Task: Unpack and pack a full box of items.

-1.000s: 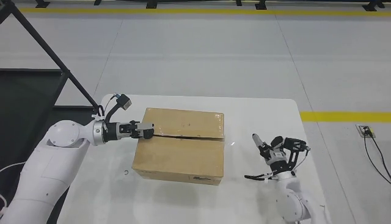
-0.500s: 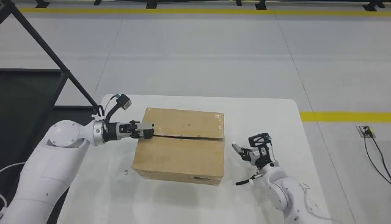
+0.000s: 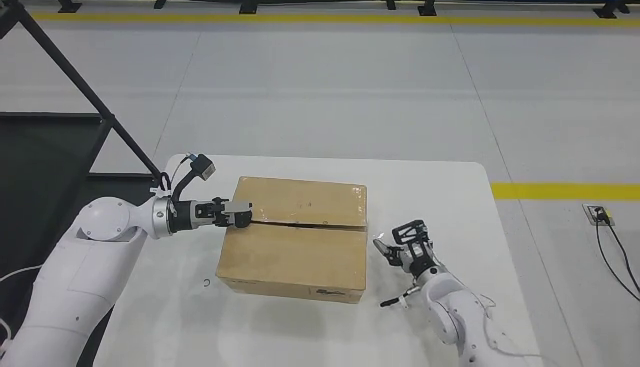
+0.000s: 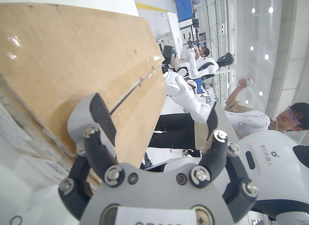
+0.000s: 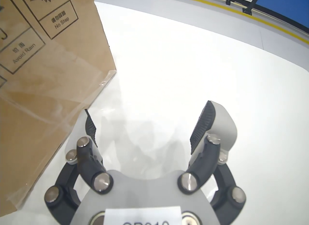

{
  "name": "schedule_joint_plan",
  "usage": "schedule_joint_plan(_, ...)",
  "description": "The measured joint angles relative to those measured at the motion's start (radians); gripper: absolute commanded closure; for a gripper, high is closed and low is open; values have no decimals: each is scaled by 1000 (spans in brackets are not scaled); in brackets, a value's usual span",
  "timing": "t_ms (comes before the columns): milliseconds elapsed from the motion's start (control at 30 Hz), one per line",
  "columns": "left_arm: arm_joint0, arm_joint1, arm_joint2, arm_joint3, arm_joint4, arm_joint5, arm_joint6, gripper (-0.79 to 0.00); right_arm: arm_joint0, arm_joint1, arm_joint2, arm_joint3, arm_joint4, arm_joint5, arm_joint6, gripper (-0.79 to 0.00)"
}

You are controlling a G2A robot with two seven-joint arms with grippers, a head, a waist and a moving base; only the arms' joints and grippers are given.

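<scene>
left gripper [image 4: 156, 105] is spread wide, one pad [image 4: 102, 112] set at the box [image 4: 72, 49] seam's end. right gripper [image 5: 148, 108] is spread, empty, beside the box. contents are hidden under shut flaps [image 3: 295, 257].

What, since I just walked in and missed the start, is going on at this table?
A two-armed robot is at a cardboard box on the white table, flaps closed. Its left claw, open, is at one end by the top seam. Its right claw, also open, is low over the table beside the opposite end, not touching. Nothing is unpacked yet.
</scene>
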Motion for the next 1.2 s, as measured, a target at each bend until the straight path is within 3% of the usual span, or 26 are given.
schedule_joint_plan(633, 0, 0, 0, 0, 0, 0, 0, -785, 79, -20, -56, 97, -70, -78, 11, -785)
schedule_joint_plan(1200, 0, 0, 0, 0, 0, 0, 0, -785, 132, -56, -99, 173, -90, 44, 4, -785)
